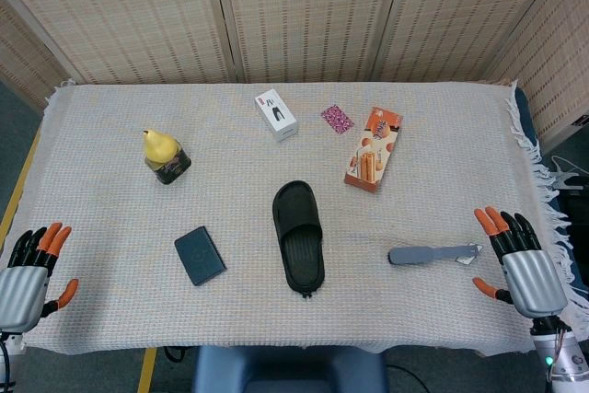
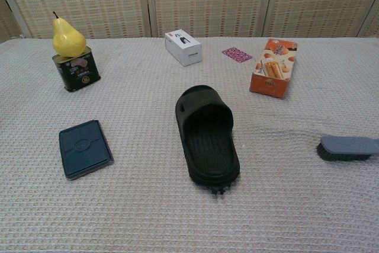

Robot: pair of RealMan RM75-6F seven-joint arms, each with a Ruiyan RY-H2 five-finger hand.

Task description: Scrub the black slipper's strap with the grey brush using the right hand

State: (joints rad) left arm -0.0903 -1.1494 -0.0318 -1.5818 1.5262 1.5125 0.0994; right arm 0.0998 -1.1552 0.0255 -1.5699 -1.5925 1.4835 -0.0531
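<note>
The grey brush (image 1: pixel 433 253) lies near the counter's right edge, its long axis running left-right, handle end just beside the right hand (image 1: pixel 521 262), which rests open, fingers spread and holding nothing. The black slipper (image 1: pixel 299 236) sits mid-counter, lengthwise front-to-back, well apart from the open left hand (image 1: pixel 29 269).

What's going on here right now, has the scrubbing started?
Not yet. The grey brush lies on the cloth-covered table, and the right hand sits open just beside its handle end, holding nothing. The black slipper lies untouched mid-table, strap end away from the robot. The left hand rests open at the near left edge, idle.
</note>
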